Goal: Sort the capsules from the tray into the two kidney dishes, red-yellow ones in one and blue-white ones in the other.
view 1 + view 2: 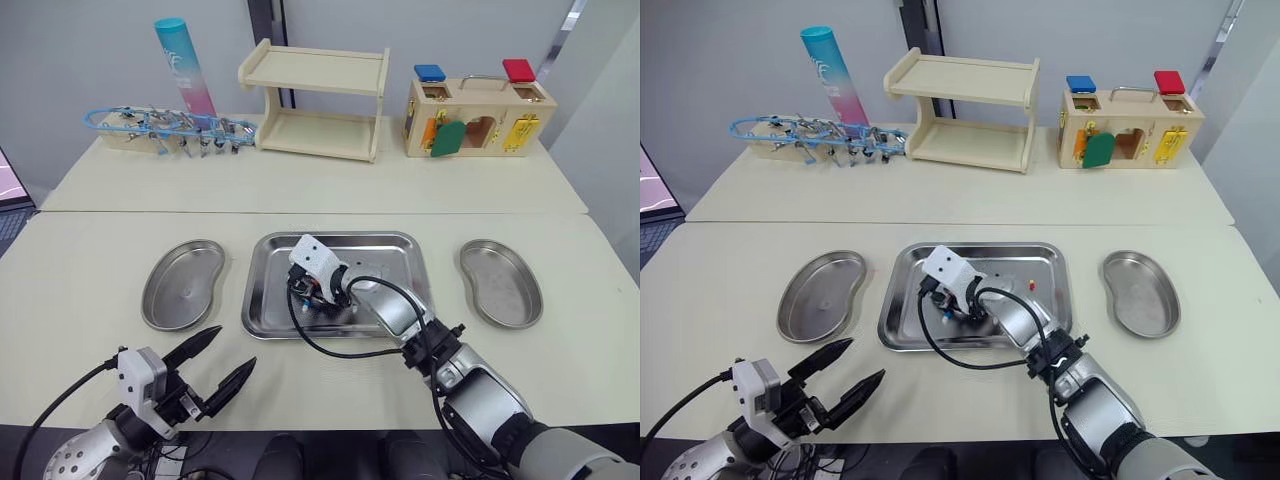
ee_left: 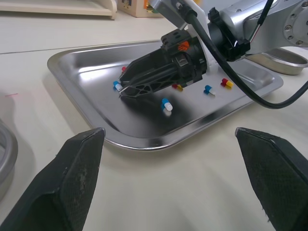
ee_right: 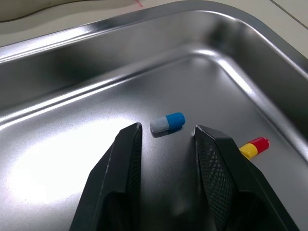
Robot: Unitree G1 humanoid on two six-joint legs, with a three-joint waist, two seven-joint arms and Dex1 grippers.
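Right gripper [image 3: 167, 131] is down inside the tray [image 1: 340, 237], left of tray centre, tips low over the tray floor. Its fingers are slightly apart and pinch nothing. A blue-white capsule [image 3: 167, 122] lies flat on the tray floor just past the tips, in line with the gap and not touching either finger as far as I can tell. A red-yellow capsule [image 3: 253, 146] lies close by, outside one finger and nearer the tray wall. More lie loose on the tray floor: second blue-white capsule [image 2: 166, 105] beside the gripper body, third blue-white capsule [image 2: 208, 89] and second red-yellow capsule [image 2: 226, 83] further toward the tray's right side. Every capsule I can see is in the tray.

Left gripper [image 1: 222, 358] hovers off the tray, on the near side of its front-left corner, fingers spread wide, holding nothing.

Left kidney dish [image 1: 183, 283] lies just left of the tray and right kidney dish [image 1: 500, 282] just right of it, both apart from the tray rim.

Behind the tray, well apart: wooden shelf [image 1: 315, 100], lock box [image 1: 478, 118], turquoise-pink tube [image 1: 185, 65], blue wire rack [image 1: 165, 125]
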